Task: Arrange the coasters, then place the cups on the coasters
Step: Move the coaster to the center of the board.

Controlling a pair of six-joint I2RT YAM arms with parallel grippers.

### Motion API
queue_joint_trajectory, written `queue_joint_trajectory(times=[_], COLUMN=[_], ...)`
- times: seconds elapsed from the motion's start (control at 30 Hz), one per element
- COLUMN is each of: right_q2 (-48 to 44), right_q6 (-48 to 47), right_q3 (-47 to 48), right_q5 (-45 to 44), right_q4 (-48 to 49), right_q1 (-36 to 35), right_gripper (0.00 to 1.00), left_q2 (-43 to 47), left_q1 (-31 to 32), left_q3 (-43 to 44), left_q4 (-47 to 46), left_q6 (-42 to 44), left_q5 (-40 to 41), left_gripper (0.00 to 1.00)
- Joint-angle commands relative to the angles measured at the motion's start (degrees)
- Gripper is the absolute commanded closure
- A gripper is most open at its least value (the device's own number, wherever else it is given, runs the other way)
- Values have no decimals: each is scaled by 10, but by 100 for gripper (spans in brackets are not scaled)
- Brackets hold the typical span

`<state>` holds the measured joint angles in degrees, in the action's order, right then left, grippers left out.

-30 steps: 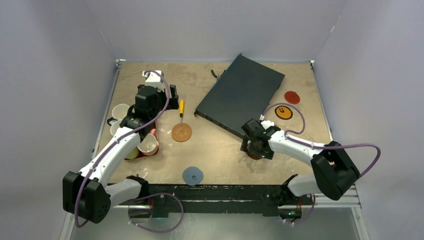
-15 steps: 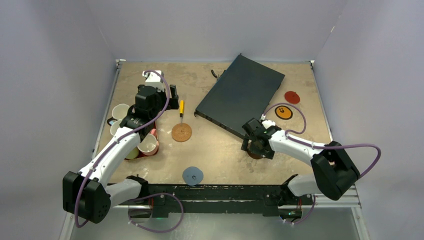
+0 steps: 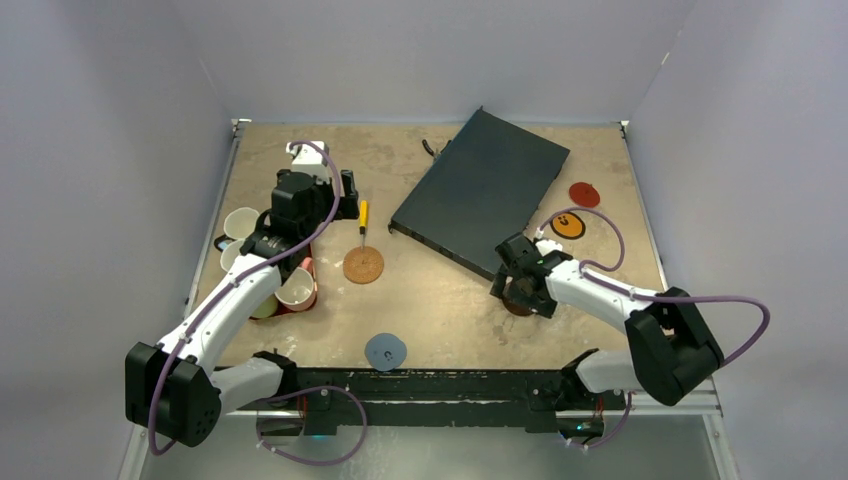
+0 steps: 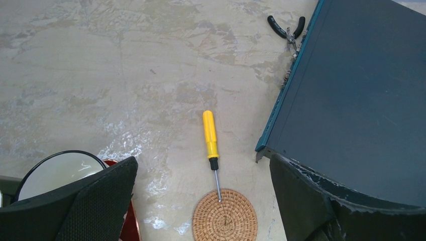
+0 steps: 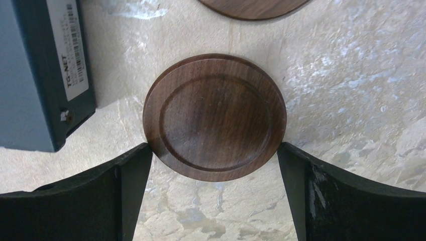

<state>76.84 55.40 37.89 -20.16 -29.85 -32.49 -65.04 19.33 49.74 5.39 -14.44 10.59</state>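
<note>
The right jaws, released wide, straddle a dark brown coaster point(image 5: 214, 116) lying flat on the desk point(image 5: 351, 75) beside the dark box point(image 5: 30, 75), while the left jaws hang released near the cork coaster point(image 4: 224, 215).

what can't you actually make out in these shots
- Top view: the cups sit partly under the left arm, so their number and outside colours are unclear.
- Right wrist view: whether the right end effector touches the dark brown coaster between its fingers cannot be told.
- Right wrist view: a second dark brown coaster is cut off by the top edge.
</note>
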Motion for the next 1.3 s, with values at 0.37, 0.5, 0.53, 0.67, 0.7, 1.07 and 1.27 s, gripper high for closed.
queue_joint_trajectory(times=[0.37, 0.5, 0.53, 0.67, 0.7, 1.07, 1.27], right_q2=[34, 40, 41, 47, 48, 62, 67], right_q6=[-35, -45, -46, -54, -56, -76, -90], right_q3=[13, 19, 20, 25, 27, 40, 46], right_q5=[-18, -17, -17, -15, -15, -16, -15], right_q4=[-6, 1, 2, 7, 9, 21, 28], right_q1=[49, 64, 68, 77, 79, 102, 120], right_gripper=[2, 2, 2, 2, 2, 2, 2], left_q2=[2, -1, -2, -4, -4, -4, -6], left_q1=[7, 8, 8, 9, 9, 10, 10], left_q3=[11, 11, 11, 12, 11, 11, 11], left_q4=[-15, -15, -14, -15, -15, -15, -15], left_q6=[-13, -13, -13, -13, -13, -13, -12], left_q5=[-10, -10, -10, -12, -12, -10, -9], left_gripper=[1, 1, 1, 1, 1, 1, 1])
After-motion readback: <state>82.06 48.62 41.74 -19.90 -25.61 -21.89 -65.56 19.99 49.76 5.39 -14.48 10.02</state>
